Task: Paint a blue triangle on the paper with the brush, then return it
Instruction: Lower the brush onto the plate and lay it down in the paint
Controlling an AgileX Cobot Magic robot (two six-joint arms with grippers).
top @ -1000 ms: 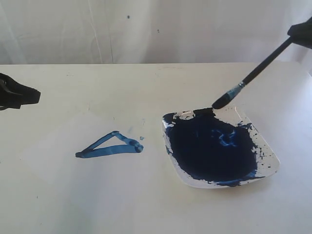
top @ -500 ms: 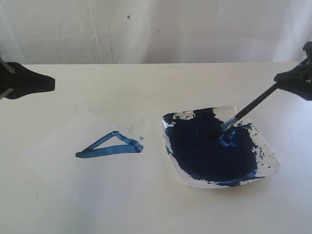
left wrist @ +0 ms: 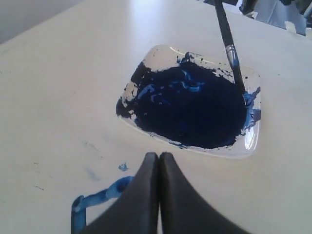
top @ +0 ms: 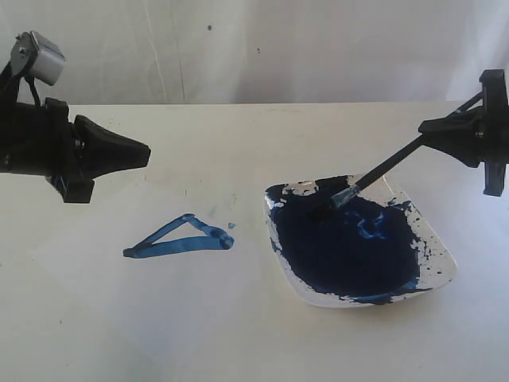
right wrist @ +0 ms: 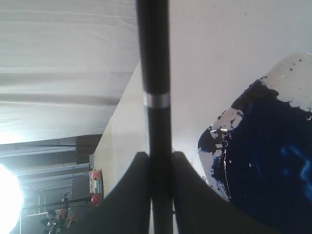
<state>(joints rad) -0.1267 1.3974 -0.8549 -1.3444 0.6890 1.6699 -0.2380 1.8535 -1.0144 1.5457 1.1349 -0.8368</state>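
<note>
— Where is the brush (top: 382,169)?
— It is clamped in the right gripper (top: 424,127), tip laid in the dish's (top: 443,263) paint. The left gripper (top: 145,151) is closed, empty.
— Risk?
— The blue triangle (top: 159,234) could be spattered if the tip is overloaded.

Pale tabletop bearing a sheet and a paint dish

The tabletop (top: 238,342) is off-white and matte; on its left half lies the paper (top: 95,231), nearly the same tone, its edges only faintly traceable; a blue triangle (top: 183,243) of streaky strokes is painted flat on it, with tiny blue specks (top: 229,225) just beside its right corner; apart to the right sits a white square dish (top: 442,267), mostly covered by dark navy paint (top: 342,247).
</note>
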